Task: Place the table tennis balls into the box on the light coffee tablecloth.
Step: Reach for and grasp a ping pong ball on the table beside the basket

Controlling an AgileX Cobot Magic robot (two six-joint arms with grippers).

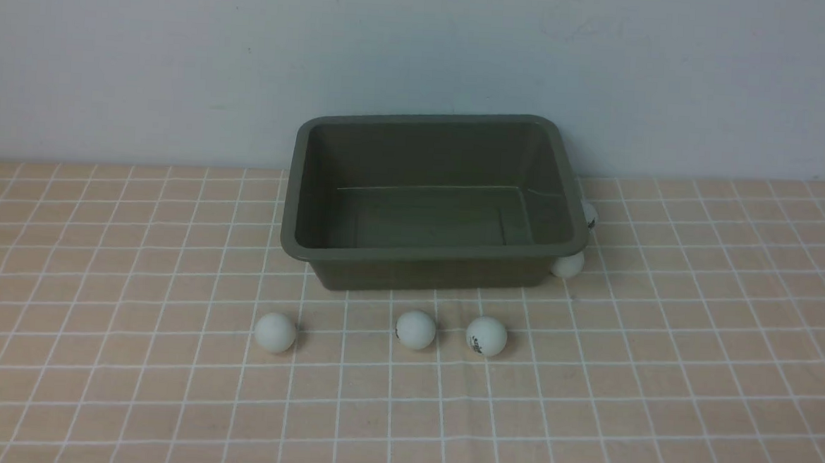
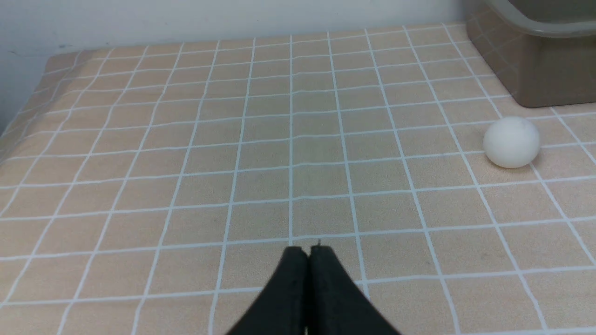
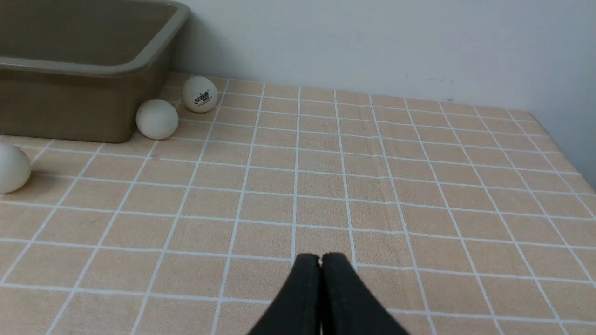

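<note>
Left pincer [image 2: 308,249], right pincer [image 3: 321,257] both closed; two balls [image 1: 567,263] [image 1: 588,214] partly behind box [image 1: 425,254].

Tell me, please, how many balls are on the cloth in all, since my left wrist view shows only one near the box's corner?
Observer: Five. Yours is the left ball; the middle ball and right ball lie in a row with it in front of the box.
Operator: Where are the other two, please?
Observer: The near side ball and the far side ball sit by the box's right side, the near one close against its corner.
Operator: Is anything in the box yet?
Observer: No, the front view shows its inside empty.
</note>
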